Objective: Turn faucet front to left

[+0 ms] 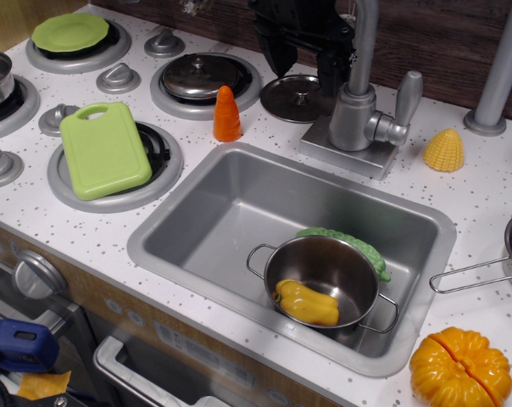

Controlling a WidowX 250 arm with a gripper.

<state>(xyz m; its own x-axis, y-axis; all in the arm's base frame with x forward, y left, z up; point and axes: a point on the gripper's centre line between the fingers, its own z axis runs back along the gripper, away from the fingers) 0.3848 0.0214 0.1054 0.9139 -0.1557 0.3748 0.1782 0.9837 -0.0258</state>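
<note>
The silver-grey faucet (354, 119) stands on its square base plate behind the sink (197, 212). Its spout rises straight up out of the top of the frame, so I cannot see where its tip points. The lever handle (406, 95) sticks up on its right side. My black gripper (305, 61) hangs at the top, just left of the spout and above a small round lid (295, 96). Its two fingers (280, 52) stand apart with nothing between them.
In the sink stands a steel pot (324, 271) with a yellow pepper (307, 303). An orange carrot (227, 114) stands left of the faucet, and a corn piece (444, 150) and a grey pole (498, 72) right of it. Burners, knobs and a green cutting board (103, 150) lie left, a pumpkin (459, 366) front right.
</note>
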